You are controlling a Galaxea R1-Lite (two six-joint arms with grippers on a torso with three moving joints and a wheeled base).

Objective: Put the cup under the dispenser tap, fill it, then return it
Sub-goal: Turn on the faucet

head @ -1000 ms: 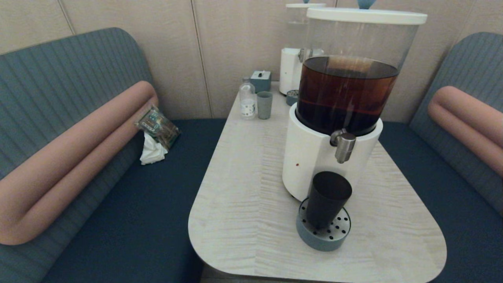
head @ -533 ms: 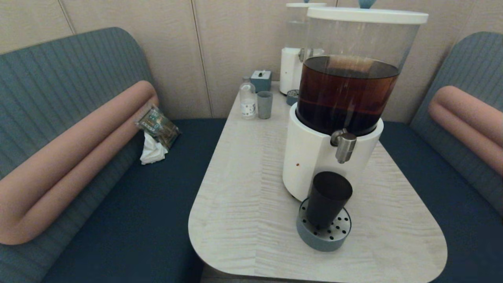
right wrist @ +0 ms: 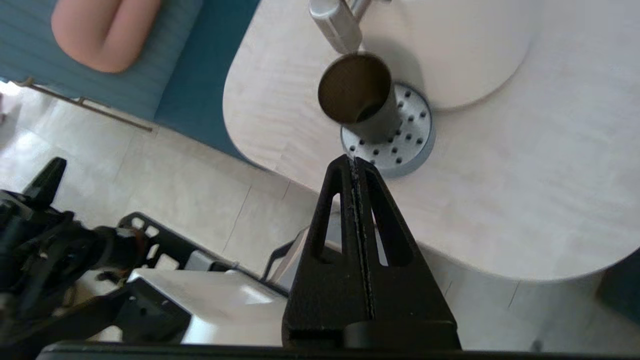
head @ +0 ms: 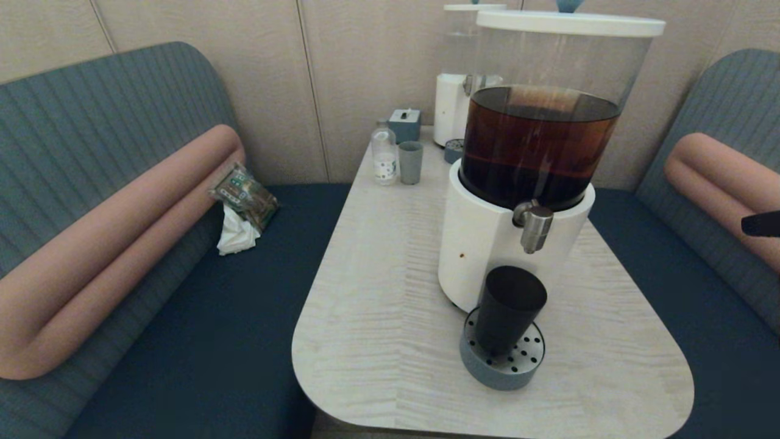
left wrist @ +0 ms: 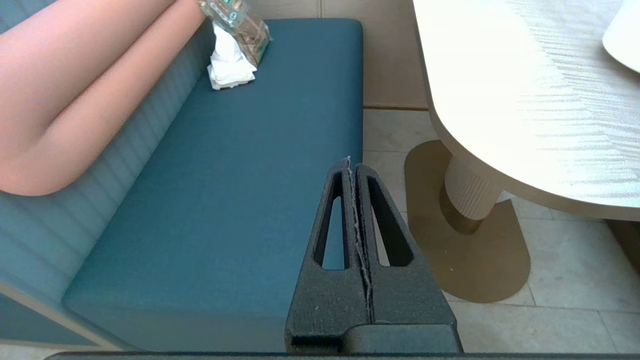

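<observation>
The matte black cup (head: 509, 308) stands upright on the perforated drip tray (head: 506, 372), directly under the brushed-steel dispenser tap (head: 535, 228) of the big white-based dispenser (head: 478, 244) holding dark brown liquid. In the right wrist view the cup (right wrist: 360, 97) looks empty below the tap (right wrist: 334, 22). My right gripper (right wrist: 354, 159) is shut on nothing, off the table's near edge and apart from the cup; its dark tip (head: 758, 224) shows at the head view's right border. My left gripper (left wrist: 350, 161) is shut and parked over the blue bench seat.
At the table's far end stand a small clear bottle (head: 384, 155), a grey-green cup (head: 410, 163), a small box (head: 404, 125) and a smaller dispenser (head: 454, 91). A packet and tissue (head: 242, 207) lie on the left bench. Benches flank the table (head: 378, 292).
The dark tip of my right gripper has come into the head view at its right border. The cup, tray and dispenser have not moved.
</observation>
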